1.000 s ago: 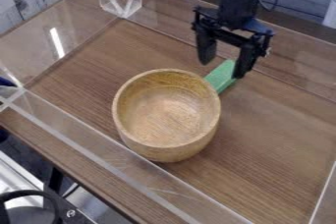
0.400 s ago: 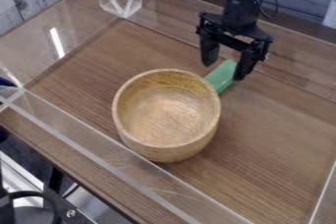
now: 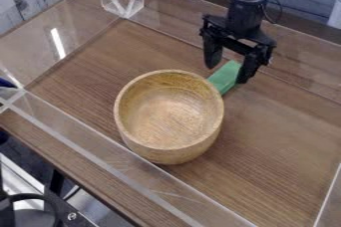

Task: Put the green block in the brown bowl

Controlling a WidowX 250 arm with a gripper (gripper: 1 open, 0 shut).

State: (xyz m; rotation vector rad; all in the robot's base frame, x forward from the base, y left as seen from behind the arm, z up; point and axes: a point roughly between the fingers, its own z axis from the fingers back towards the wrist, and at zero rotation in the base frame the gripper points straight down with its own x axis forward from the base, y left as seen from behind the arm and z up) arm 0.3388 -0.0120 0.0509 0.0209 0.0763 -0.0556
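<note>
Claw: a black two-fingered gripper (image 3: 238,58) hangs from a dark arm at the upper right of the scene and points straight down, its fingers spread wide apart and holding nothing.

Claw and block: the fingers sit low, on either side of the upper end of the green block (image 3: 225,77). Whether a finger touches the block cannot be told from this view.

Green block: a small, long, matte green piece lying flat on the table surface, angled with its lower end toward the bowl. That end sits just beside the bowl's upper-right rim; contact with the rim cannot be confirmed.

Brown bowl: a round, light-brown wooden bowl (image 3: 170,154) with a thick rim and visible grain, in the middle of the table, down and left of the claw. Its inside is empty.

Surface: a dark wood-grain table (image 3: 280,161) enclosed by low clear plastic walls (image 3: 80,156).

Task done: nothing is finished. The block is outside the bowl and not gripped.

Task left: judging from the layout, the claw needs to close on the block, lift it, carry it the short way over the rim, and release it inside.

Stage: this looks like the moment just before the grasp.

Writing and brands: no labels, logos or readable text appear anywhere.
</note>
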